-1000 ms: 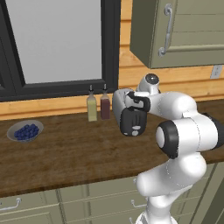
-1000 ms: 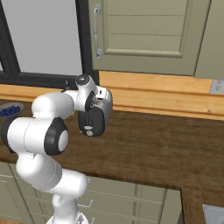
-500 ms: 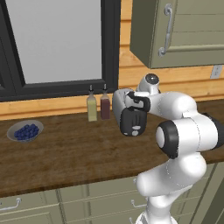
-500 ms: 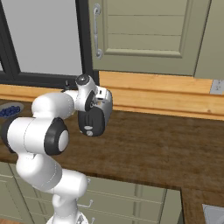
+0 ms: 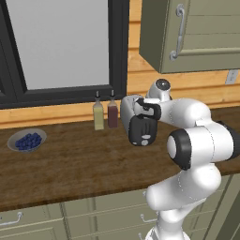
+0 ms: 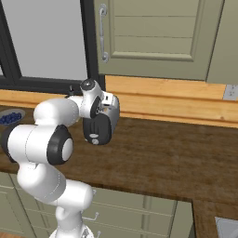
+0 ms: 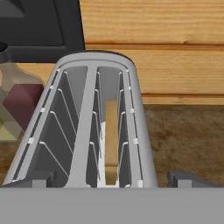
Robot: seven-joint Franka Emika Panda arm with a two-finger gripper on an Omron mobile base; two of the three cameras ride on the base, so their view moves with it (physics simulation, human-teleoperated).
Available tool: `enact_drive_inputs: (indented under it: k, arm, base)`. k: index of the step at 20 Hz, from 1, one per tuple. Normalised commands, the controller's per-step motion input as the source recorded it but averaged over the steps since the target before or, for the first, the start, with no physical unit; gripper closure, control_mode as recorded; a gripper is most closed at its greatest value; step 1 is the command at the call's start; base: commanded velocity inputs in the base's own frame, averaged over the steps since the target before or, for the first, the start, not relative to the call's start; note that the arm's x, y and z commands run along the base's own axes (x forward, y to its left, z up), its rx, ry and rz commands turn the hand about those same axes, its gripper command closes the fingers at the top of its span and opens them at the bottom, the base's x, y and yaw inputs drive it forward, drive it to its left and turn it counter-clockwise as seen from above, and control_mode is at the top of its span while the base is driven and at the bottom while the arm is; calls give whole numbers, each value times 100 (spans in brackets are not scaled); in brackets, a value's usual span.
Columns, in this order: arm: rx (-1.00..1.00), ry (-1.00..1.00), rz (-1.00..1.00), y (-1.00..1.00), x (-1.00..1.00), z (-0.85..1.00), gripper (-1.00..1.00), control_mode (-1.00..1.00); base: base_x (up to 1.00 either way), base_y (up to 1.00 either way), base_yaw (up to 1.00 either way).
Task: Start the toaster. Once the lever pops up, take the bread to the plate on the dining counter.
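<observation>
Left base view: the arm folds over the counter, its gripper hanging just right of two bottles; a bowl of blueberries sits well apart at the left. The toaster shows beneath the hand.

Right base view: the gripper hangs low over the same dark wooden top, below the cabinet. I cannot tell the finger spacing from here.

Hand view: the toaster stands directly below, with both slots open to the camera. The bread stands on edge in the right slot, sunk below the rim. The fingertips sit wide apart, one at each lower corner.

The bread is likely light, stiff and crumbly. Pinch its flat faces near the top edge, gently, and lift straight up clear of the wire guides. The toaster is probably heavy enough to stay put when its lever is pressed.
</observation>
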Motion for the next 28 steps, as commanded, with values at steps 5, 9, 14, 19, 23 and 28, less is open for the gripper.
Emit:
enact_drive_inputs:
  k: [5,9,14,19,23,28]
  arm:
    - [0,0,0,0,0,0,-100,-100]
    - [0,0,0,0,0,0,-100,-100]
    - [0,0,0,0,0,0,-100,-100]
    - [0,0,0,0,0,0,-100,-100]
    - [0,0,0,0,0,0,-100,-100]
    - [0,0,0,0,0,0,-100,-100]
  base:
    - [0,0,0]
    - [0,0,0]
    - [0,0,0]
    - [0,0,0]
    - [0,0,0]
    - [0,0,0]
